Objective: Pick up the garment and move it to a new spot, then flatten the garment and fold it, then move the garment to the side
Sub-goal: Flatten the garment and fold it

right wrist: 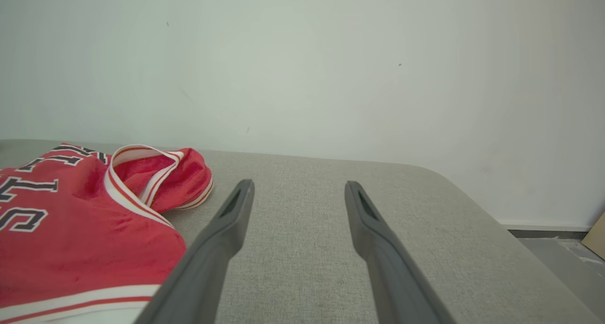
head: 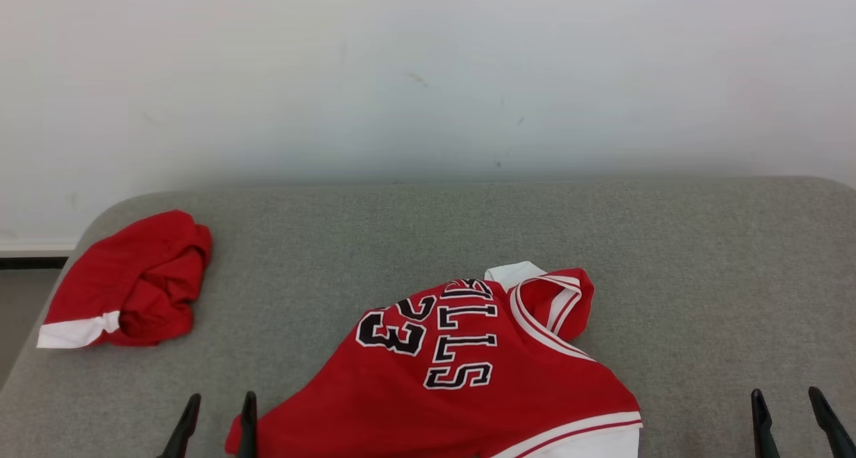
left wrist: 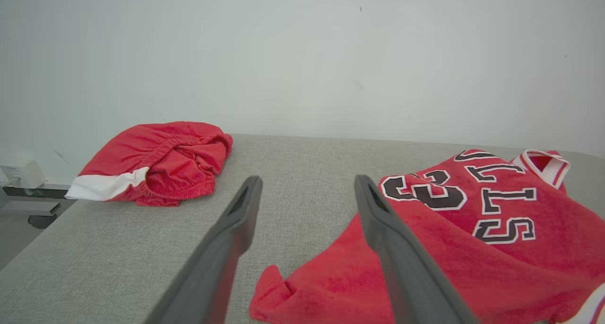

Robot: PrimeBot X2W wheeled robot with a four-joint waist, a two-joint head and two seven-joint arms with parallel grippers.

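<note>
Head view: a red jersey (head: 461,378) lies on the grey table (head: 669,257) at 6 o'clock, its near part cut off by the bottom edge. It is rumpled, not spread flat. Its white-trimmed neck opening points toward 1 o'clock, and the black number and letters lie sideways from here. A pair of red shorts (head: 127,281) with a white band sits bunched up at 9 o'clock, near the table's left edge and well apart from the jersey. The left gripper (head: 223,396) rises at 7 o'clock with its fingers spread and nothing held. Its inner finger stands just beside the jersey's near corner; whether it touches the cloth I cannot tell. The right gripper (head: 784,391) rises at 5 o'clock, also spread and empty, over bare table and apart from the jersey. A pale wall (head: 428,77) stands behind the table.

Left wrist view: the two dark fingers stand wide apart. The jersey fills the 3 to 5 o'clock part, and the right-hand finger crosses its edge. One red corner lies at 6 o'clock between the fingers, which are not closed on it. The shorts lie at 9 o'clock.

Right wrist view: the fingers are parted with only grey table between them. The jersey lies at 8 to 9 o'clock, its neck opening nearest the left-hand finger but clear of it.
</note>
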